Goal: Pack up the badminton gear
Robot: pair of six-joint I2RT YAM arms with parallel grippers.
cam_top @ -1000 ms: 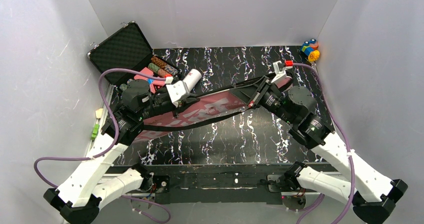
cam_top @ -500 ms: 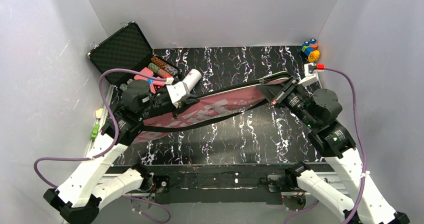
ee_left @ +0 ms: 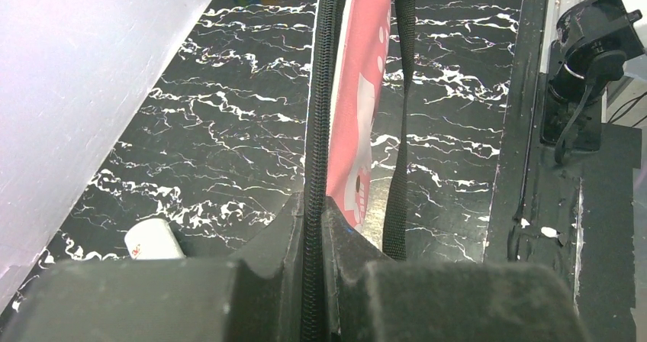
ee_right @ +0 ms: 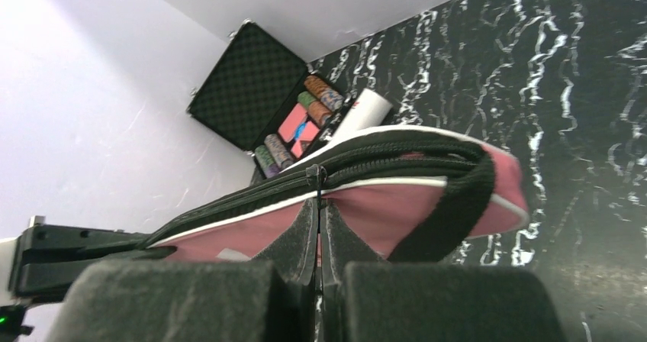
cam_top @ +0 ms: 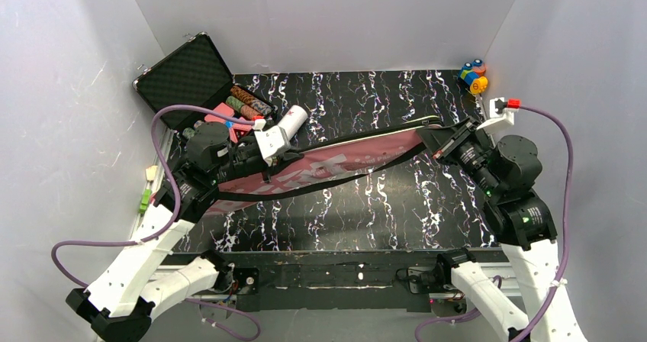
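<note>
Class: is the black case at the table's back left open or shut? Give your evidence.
Open: the lid of the black case stands raised with its foam lining exposed, and chip stacks are visible in the base.

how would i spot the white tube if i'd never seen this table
Start at the open black case in the table's far left corner. Just right of its chips, behind the pink cover, lies a white tube. It is the only plain white cylinder there; the chips beside it are coloured stacks.
</note>
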